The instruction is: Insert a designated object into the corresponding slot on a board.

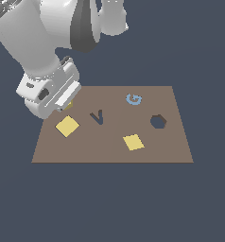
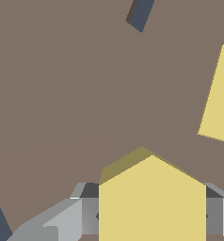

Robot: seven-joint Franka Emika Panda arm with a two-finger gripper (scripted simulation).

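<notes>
Yellow against brown: we see the end effector (image 1: 63, 105) low over the board (image 1: 109, 146), at its far corner on the exterior view's left, its fingers (image 2: 62, 221) standing on both sides of the hexagonal block (image 2: 151, 202) and pressed to its flanks in the wrist view, so it grips the block. In the exterior view only a yellow sliver of the block shows beneath the white hand. Just in front of the end effector lies a flat yellow square tile (image 1: 67, 126). Further toward the exterior view's right from the end effector come the dark V-shaped recess (image 1: 97, 116), a second yellow tile (image 1: 133, 142), the blue letter G (image 1: 134, 99) and the hexagonal slot (image 1: 158, 121), well apart from the block.
</notes>
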